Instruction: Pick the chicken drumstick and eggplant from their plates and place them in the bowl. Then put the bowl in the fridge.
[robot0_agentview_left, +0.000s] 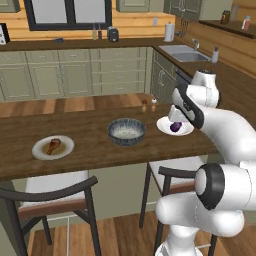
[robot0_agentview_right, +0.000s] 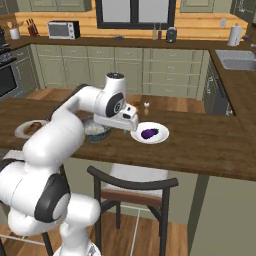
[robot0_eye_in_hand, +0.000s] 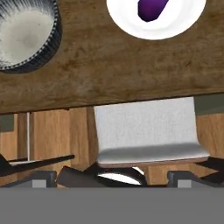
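Nearest to us, our white arm (robot0_agentview_left: 220, 165) rose over a dark wooden chair (robot0_agentview_left: 55, 197) tucked under the long wooden counter (robot0_agentview_left: 100, 150). We held our gripper (robot0_agentview_right: 131, 124) above the counter's near edge, its fingers spread wide apart and holding nothing. Just beyond it the eggplant (robot0_agentview_right: 149, 133) lay on its white plate (robot0_agentview_right: 159, 136). We saw the empty bowl (robot0_agentview_left: 127, 131) near the middle of the counter, and the chicken drumstick (robot0_agentview_left: 52, 145) on its own plate (robot0_agentview_left: 42, 151) well apart to the left.
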